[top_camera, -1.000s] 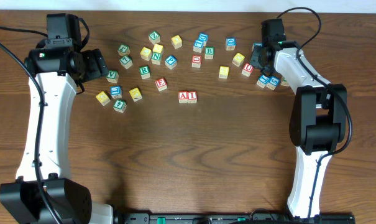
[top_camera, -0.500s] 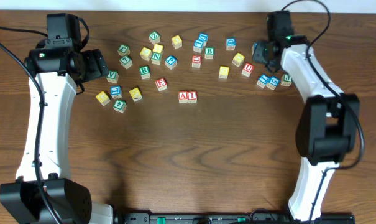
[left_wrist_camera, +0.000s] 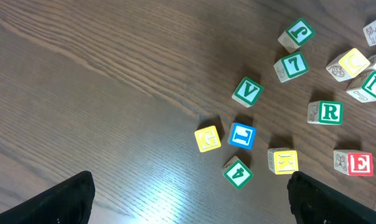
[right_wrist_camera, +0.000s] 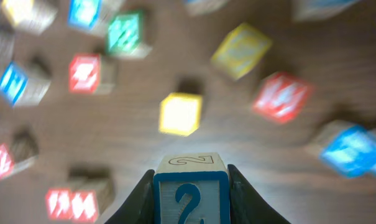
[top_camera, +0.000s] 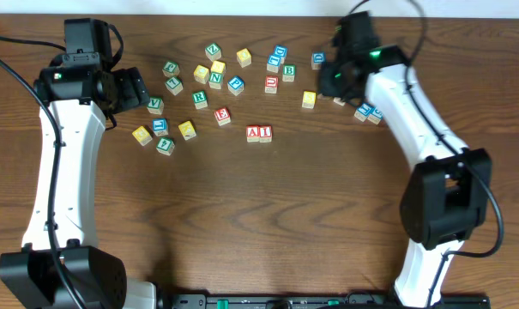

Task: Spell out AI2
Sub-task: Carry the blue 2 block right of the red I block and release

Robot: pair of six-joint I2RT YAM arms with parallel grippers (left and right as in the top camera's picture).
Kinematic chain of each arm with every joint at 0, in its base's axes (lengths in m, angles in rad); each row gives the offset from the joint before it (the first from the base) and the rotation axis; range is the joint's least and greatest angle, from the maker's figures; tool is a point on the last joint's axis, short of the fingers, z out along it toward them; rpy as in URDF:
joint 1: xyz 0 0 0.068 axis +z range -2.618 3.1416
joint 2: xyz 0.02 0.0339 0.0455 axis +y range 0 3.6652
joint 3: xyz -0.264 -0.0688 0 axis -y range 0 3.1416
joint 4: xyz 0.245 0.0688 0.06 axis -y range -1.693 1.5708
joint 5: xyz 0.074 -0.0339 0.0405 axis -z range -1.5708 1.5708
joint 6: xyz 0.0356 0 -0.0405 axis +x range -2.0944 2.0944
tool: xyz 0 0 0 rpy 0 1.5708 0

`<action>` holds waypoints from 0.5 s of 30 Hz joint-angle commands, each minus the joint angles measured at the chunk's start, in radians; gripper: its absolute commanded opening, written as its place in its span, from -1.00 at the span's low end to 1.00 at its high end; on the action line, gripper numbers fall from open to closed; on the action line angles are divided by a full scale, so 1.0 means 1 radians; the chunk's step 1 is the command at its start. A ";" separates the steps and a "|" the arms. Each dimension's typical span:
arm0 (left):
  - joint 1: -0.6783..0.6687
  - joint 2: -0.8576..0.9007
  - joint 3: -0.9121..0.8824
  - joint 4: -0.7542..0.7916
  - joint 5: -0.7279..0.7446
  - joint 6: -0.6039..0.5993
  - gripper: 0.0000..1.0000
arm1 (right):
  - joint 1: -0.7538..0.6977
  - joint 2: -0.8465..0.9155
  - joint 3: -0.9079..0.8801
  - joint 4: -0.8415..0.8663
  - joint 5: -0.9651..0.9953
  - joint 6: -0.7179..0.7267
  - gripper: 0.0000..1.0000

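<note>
1. Dark wooden table [top_camera: 259, 215] is strewn with lettered cubes [top_camera: 200, 99].
2. The 2 cube [right_wrist_camera: 191, 198] is pinched by the right gripper [top_camera: 334, 80], seemingly raised for carrying.
3. A cube [top_camera: 253, 132] and I cube [top_camera: 265, 132] are set touching, well apart from that gripper toward the left arm's side, awaiting the numeral.
4. The left gripper [left_wrist_camera: 194, 205] is held spread wide, empty.

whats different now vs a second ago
The right arm swung left, away from the right-hand cluster and over the loose cubes, right fingers shut on the 2 cube. The A cube and I cube stayed side by side; the left arm and its open left fingers did not move.
</note>
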 commanded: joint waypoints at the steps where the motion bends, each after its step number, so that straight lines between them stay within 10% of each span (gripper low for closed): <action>1: 0.003 -0.009 0.022 0.000 -0.009 0.010 0.95 | 0.069 0.020 -0.016 -0.019 -0.024 0.000 -0.59; 15: 0.003 -0.009 0.022 0.000 -0.009 0.010 0.96 | 0.202 0.022 -0.196 0.120 -0.013 0.092 -0.50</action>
